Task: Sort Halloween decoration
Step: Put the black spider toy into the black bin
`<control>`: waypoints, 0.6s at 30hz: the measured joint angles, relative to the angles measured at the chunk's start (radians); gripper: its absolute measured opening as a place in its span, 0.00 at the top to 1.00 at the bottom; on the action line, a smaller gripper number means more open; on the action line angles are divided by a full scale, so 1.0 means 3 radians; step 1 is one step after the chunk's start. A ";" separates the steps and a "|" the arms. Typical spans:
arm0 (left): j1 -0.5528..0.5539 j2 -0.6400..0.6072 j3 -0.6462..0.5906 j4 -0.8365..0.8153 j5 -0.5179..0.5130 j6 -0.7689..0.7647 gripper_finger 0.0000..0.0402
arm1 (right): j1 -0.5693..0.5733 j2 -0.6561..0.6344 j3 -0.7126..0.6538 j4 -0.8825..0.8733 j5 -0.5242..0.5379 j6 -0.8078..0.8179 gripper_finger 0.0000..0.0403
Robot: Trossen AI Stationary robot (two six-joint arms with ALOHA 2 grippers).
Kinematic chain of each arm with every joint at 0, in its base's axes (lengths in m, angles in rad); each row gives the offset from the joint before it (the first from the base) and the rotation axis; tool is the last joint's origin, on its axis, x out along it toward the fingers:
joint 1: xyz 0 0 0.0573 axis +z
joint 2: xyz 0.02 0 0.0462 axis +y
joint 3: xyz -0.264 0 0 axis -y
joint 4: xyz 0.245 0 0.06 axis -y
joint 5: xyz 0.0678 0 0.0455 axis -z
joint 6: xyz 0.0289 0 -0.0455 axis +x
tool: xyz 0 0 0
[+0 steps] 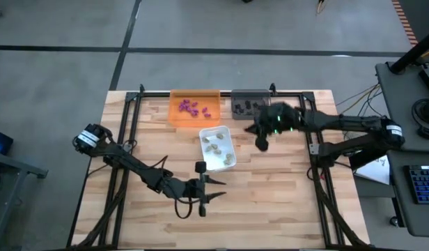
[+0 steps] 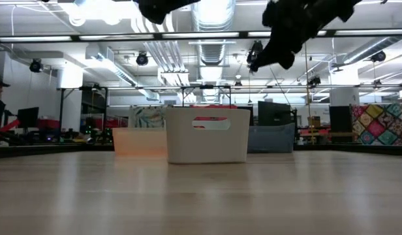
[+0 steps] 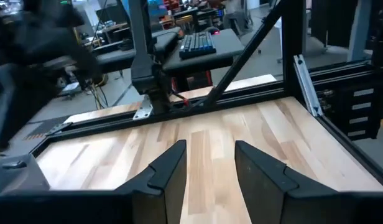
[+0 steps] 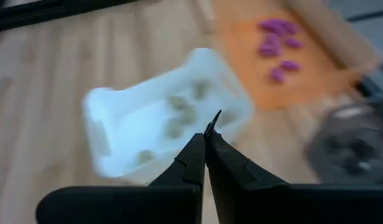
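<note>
The Halloween decoration lies sorted in three trays at the table's far middle. Purple pieces (image 1: pixel 190 107) are in the orange tray (image 1: pixel 176 115), black pieces (image 1: pixel 246 106) in the grey tray (image 1: pixel 237 96), and pale beige pieces (image 1: pixel 216 148) in the white tray (image 1: pixel 205 132). My right gripper (image 1: pixel 262 143) hangs shut in the air just right of the white tray (image 4: pixel 101 134), its tips (image 4: pixel 207 138) pointing down at a slant toward it. My left gripper (image 1: pixel 216 189) stands open and nearly level above bare wood near the table's front, with nothing between its fingers (image 3: pixel 170 171).
A black frame (image 1: pixel 131 122) runs along the table's left, right and far edges. Bare wood lies in front of the trays and toward the right edge (image 3: pixel 291 134). In the low view the white tray (image 2: pixel 207 135) stands before the orange tray (image 2: pixel 139 140) and the grey tray (image 2: pixel 273 138).
</note>
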 joint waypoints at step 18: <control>0.0004 -0.0031 -0.0154 0.0076 -0.0429 -0.0052 0.71 | -0.1862 0.1104 0.0011 0.0254 0.0662 -0.0177 0.98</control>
